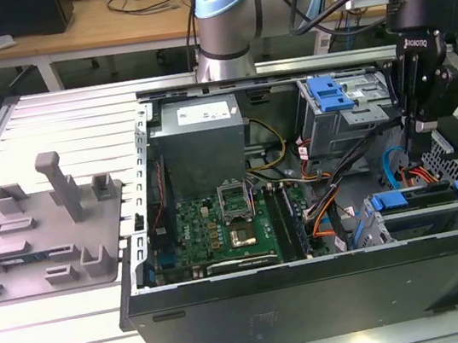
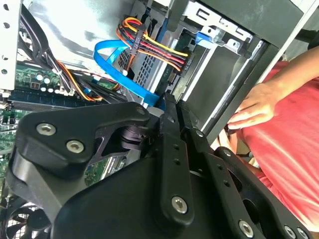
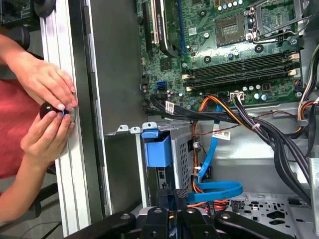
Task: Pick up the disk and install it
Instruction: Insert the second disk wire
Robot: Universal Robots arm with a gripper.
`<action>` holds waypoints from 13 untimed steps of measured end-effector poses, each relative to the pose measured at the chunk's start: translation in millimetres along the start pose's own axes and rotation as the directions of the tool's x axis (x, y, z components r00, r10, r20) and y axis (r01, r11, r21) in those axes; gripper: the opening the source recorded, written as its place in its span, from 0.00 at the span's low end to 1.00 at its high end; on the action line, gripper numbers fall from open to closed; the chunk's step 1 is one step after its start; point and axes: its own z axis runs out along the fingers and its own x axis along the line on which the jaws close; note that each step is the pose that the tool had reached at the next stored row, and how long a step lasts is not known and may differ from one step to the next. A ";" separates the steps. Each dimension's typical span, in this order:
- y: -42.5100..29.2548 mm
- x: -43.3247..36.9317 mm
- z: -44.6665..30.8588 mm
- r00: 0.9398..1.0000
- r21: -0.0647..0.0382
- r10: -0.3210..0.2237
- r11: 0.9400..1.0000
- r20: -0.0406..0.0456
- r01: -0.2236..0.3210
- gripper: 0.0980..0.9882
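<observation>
The disk (image 1: 412, 198) sits in the drive cage at the front corner of the open computer case on the exterior view's right; mostly its blue carrier frame (image 3: 157, 150) shows, and the metal body is hidden in the cage. My gripper (image 1: 419, 152) hangs at a tilt just above that cage, near the red and blue cables. In both wrist views its black fingers (image 3: 167, 199) lie nearly together with what seems to be a cable between them. My gripper (image 2: 173, 107) points at the cage's cable end and seems to hold a cable.
The grey power supply box (image 1: 203, 141) and green motherboard (image 1: 220, 225) fill the case's middle. A blue latch tab (image 1: 329, 93) sits on the upper bay. A grey fixture plate (image 1: 44, 233) lies outside the case. A person's hands (image 3: 47, 107) hold a small black knob at the table rail.
</observation>
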 end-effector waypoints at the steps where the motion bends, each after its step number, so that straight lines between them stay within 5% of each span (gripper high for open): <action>1: -0.3 2.2 0.8 1.000 -0.001 0.000 1.000 0.005 0.000 0.07; 5: -1.2 11.8 5.4 0.999 -0.005 0.002 1.000 0.040 -0.001 0.07; 10: -2.9 26.8 12.6 0.994 -0.013 0.003 1.000 0.112 -0.001 0.07; 13: -3.6 32.3 15.3 0.990 -0.016 0.003 1.000 0.139 -0.001 0.07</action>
